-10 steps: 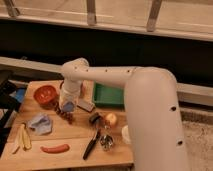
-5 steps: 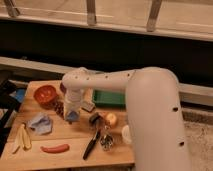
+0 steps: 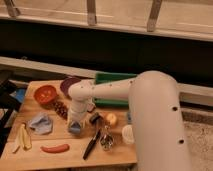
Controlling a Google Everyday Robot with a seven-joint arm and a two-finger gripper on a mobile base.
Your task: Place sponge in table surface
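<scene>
Claw (image 3: pixel 76 126) down low at the bench (image 3: pixel 75 155), mid-front. Can't tell its state. Bluish sponge (image 3: pixel 75 128) sits right at the claw tip, touching or nearly on the bench top. Left of claw: crumpled blue cloth (image 3: pixel 41 123), banana (image 3: pixel 22 137) further left. Front of claw: red sausage (image 3: pixel 55 148). Right: black tongs (image 3: pixel 93 141), apple (image 3: pixel 111 118). Behind-left: red bowl (image 3: pixel 45 93).

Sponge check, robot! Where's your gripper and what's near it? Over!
Gripper low over wooden table, centre. Sponge at its tip. Blue cloth left, black tongs right, close by.
</scene>
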